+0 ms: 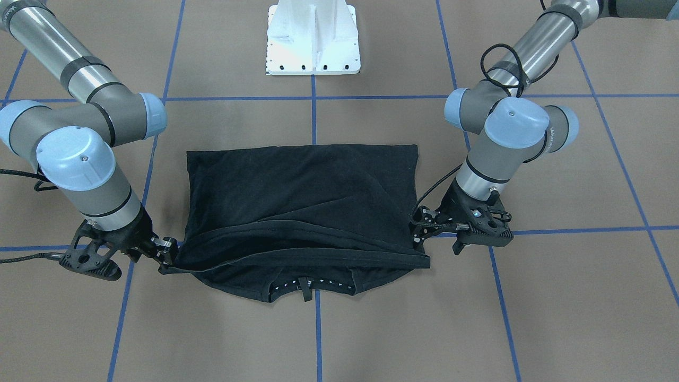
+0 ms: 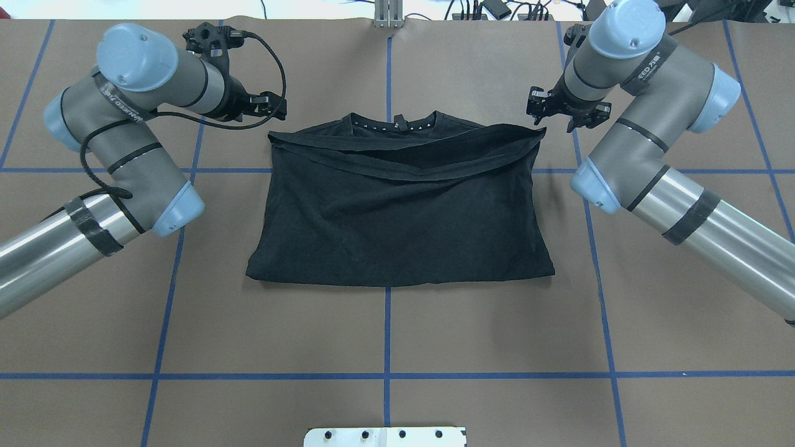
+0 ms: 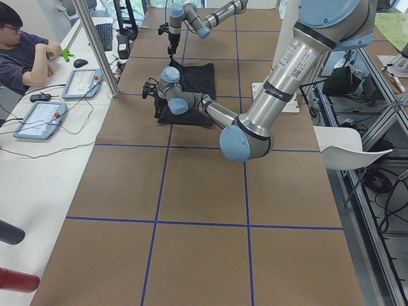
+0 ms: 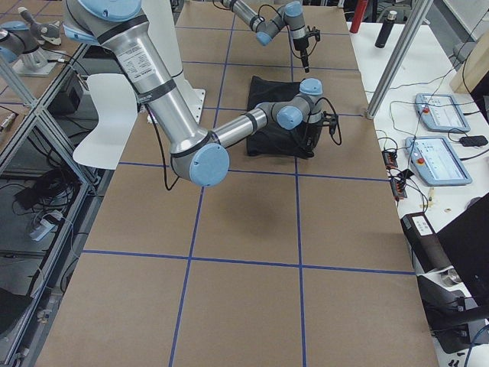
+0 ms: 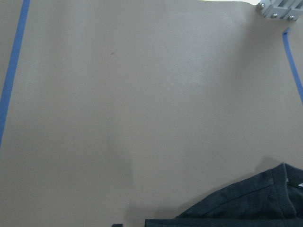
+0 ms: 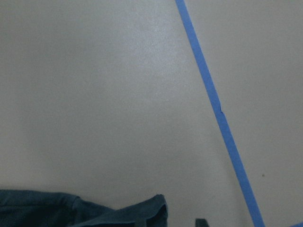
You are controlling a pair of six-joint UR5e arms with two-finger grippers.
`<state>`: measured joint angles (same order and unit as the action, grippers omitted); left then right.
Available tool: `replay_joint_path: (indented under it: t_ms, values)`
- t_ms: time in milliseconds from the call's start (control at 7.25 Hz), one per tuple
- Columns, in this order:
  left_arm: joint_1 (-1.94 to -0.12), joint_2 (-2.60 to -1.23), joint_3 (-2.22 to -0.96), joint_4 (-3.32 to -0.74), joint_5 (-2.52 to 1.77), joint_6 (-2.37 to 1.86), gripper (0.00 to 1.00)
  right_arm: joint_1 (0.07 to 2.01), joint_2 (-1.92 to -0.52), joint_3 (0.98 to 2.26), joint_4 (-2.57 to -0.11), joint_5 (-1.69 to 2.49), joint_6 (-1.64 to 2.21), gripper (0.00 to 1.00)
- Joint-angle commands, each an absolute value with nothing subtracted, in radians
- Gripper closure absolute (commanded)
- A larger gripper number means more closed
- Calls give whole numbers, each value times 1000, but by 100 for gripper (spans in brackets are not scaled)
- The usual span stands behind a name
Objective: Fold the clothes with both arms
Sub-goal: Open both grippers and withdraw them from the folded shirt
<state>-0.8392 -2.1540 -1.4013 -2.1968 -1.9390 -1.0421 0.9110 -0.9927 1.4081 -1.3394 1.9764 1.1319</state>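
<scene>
A: Where does the T-shirt point(image 2: 397, 211) sit?

B: In the centre of the overhead view, flat on the brown table point(image 2: 385, 335), plain black side up. Its hem has been brought up toward the collar point(image 2: 397, 124) at the top of the frame, so the shirt is folded roughly in half.

A: And the grippers?

B: The right gripper point(image 1: 167, 253), lower left in the front-facing view, is opening at the corner of the folded hem. The left gripper point(image 1: 421, 223), centre right of that view, sits right at the other corner, its fingers apart.

A: What could go wrong?

B: The folded edge already sags in the middle and runs unevenly. In the overhead view the right-hand corner rides higher than the left. If one gripper catches the cloth while the other is clear, I judge the hem would drag sideways and the fold would skew.

A: Anything else?

B: The collar peeks out beyond the hem. Pull the corners farther and the top layer overshoots; stop short and the halves mismatch. A finger snagged in the fabric on release could also lift the layer and undo the fold.

A: The wrist cameras?

B: Each shows only a scrap of dark cloth along its bottom edge, little help.
</scene>
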Motion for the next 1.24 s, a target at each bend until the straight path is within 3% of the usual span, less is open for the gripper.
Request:
replay_joint_path:
  t_ms: [0,276,690,1103]
  values:
    - [-835,-2024,-1573,-2197,-1991,-1041,0,955,-1014,1426,-1338,2064,1022,1]
    - [-766,-1924,-1698,-2198,-1990,-1099,0,969,-1107,1524,-1338,2071,918,1]
    - [-596,-1794,-1707,-2432,-1976,-1270,0,969,-1124,1548,-1336,2086,913,1]
    - [-517,-1773,-1698,-2442,-1935,-1292,0,969,-1126,1557,-1336,2083,916,1]
